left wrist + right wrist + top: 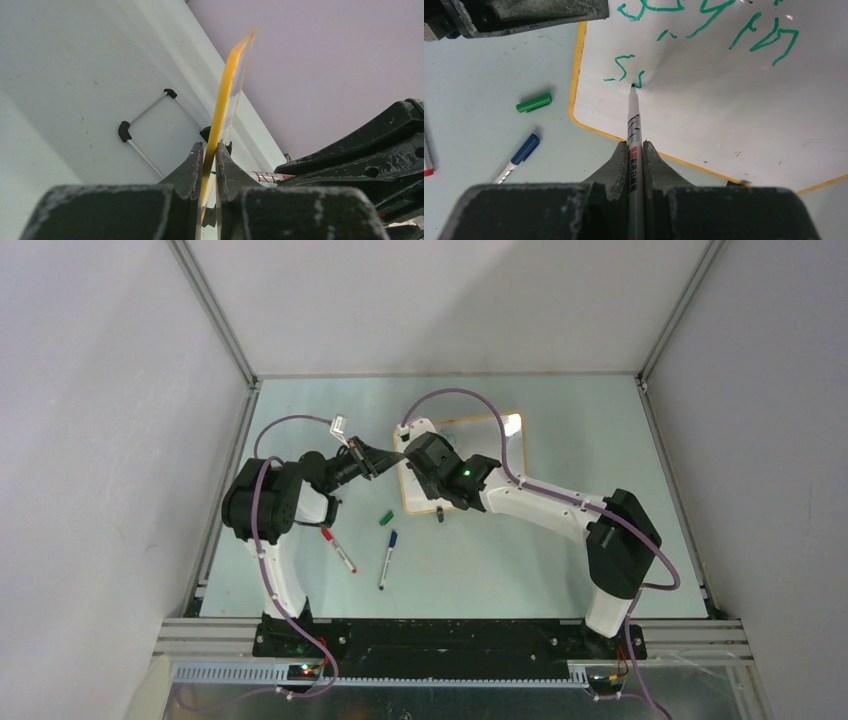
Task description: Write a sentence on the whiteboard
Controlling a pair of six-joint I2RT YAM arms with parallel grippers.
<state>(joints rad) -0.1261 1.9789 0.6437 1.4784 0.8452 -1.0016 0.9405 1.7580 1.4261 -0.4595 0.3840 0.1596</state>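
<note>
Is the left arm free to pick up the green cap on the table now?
Probably not: the left gripper is shut on the whiteboard, holding it by its edge. The green cap itself lies uncovered nearby.

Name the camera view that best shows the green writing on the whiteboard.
Right wrist view: the green marker strokes sit close and sharp on the orange-framed white board. Top external: the right arm covers most of the board, lettering unreadable. Left wrist: only the board's edge, no writing.
</note>
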